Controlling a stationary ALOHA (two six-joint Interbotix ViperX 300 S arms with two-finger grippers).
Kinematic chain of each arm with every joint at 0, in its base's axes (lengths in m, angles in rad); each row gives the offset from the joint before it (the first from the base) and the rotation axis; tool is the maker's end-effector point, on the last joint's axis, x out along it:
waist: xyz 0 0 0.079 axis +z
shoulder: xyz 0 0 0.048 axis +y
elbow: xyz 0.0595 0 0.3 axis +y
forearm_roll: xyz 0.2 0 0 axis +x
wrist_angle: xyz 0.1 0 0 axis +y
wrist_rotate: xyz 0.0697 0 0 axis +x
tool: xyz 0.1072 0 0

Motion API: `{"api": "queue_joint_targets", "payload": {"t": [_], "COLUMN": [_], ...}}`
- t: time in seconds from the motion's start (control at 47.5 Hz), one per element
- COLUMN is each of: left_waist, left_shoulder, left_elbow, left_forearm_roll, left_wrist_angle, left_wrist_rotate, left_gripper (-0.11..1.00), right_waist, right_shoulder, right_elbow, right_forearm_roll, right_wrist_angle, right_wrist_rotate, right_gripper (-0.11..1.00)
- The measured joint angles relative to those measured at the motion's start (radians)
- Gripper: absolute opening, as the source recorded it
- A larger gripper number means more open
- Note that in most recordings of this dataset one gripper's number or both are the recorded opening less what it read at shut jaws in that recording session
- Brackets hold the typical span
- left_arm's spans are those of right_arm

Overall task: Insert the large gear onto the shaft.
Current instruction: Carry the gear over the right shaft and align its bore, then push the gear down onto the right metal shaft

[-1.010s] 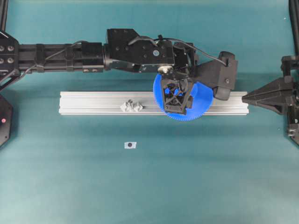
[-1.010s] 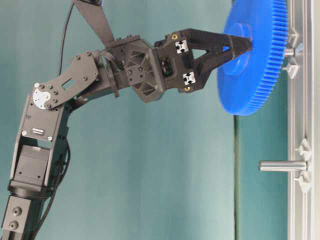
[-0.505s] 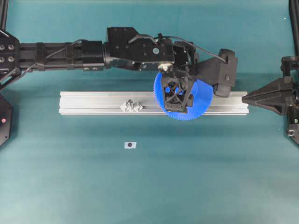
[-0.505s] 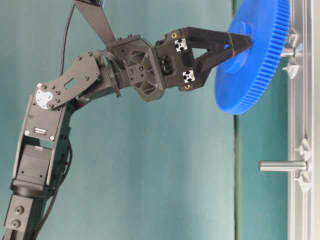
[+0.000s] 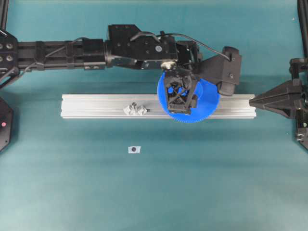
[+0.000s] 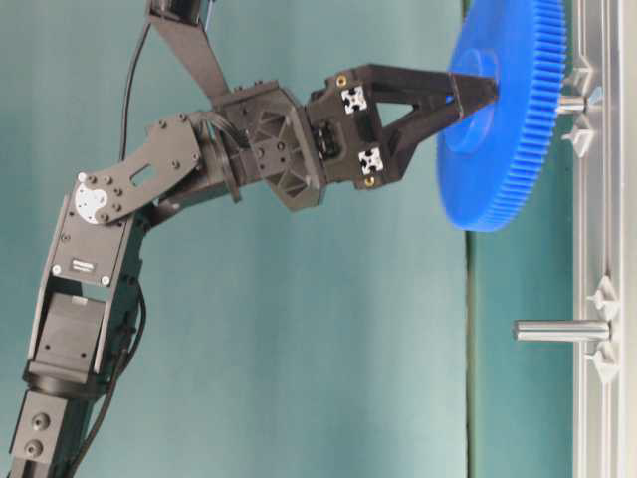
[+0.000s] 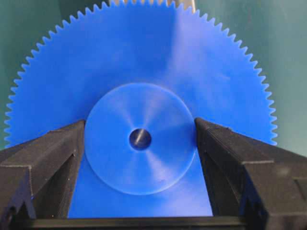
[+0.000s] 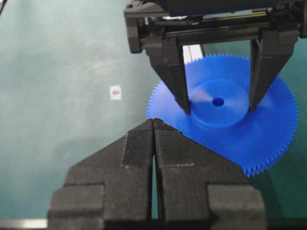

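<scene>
The large gear (image 7: 144, 96), seemingly light, stiff and slippery plastic, is being pinched by its raised hub between the left gripper's (image 7: 140, 139) jaws above the rail-mounted shaft (image 6: 570, 102), the right gripper's (image 8: 154, 125) jaws being pressed together.

The gear (image 7: 144, 86) was smooth blue plastic with a faint sheen; the rail (image 5: 96, 106) was ribbed silvery metal; the gripper fingers (image 8: 139, 158) looked matt, rough black.
</scene>
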Motion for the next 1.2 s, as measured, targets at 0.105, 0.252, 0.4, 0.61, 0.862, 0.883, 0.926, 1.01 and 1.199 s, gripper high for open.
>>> {"api": "queue_joint_targets", "payload": {"t": [0.105, 0.252, 0.4, 0.61, 0.862, 0.883, 0.926, 1.01, 1.199], "left_waist": [-0.002, 0.000, 0.000, 0.000, 0.000, 0.000, -0.002, 0.000, 0.000], "left_shoulder": [-0.005, -0.005, -0.006, -0.005, 0.003, 0.003, 0.003, 0.003, 0.003], "left_elbow": [0.006, 0.011, 0.011, -0.002, -0.017, -0.017, -0.017, -0.017, -0.017], "left_forearm_roll": [0.000, 0.000, 0.000, 0.000, 0.000, 0.000, 0.000, 0.000, 0.000], "left_wrist_angle": [0.000, -0.002, -0.002, 0.005, 0.006, 0.006, 0.006, 0.005, 0.002], "left_wrist_rotate": [0.000, 0.000, 0.003, 0.005, 0.011, 0.011, 0.011, 0.008, 0.006], "left_gripper": [0.76, 0.76, 0.76, 0.76, 0.76, 0.76, 0.76, 0.76, 0.76], "right_waist": [0.000, -0.002, -0.002, 0.000, -0.002, -0.002, -0.002, -0.002, -0.002], "right_shoulder": [0.000, 0.000, 0.000, 0.000, 0.000, 0.000, 0.000, 0.000, 0.000], "right_elbow": [0.000, 0.000, 0.000, 0.000, 0.000, 0.000, 0.000, 0.000, 0.000], "right_forearm_roll": [0.000, 0.000, 0.000, 0.000, 0.000, 0.000, 0.000, 0.000, 0.000], "right_wrist_angle": [-0.002, 0.000, -0.002, -0.002, 0.000, -0.002, -0.002, -0.002, 0.000], "right_wrist_rotate": [-0.002, 0.000, 0.000, 0.000, -0.002, 0.000, 0.000, 0.000, 0.000], "right_gripper": [0.00, 0.00, 0.00, 0.00, 0.00, 0.00, 0.00, 0.00, 0.00]}}
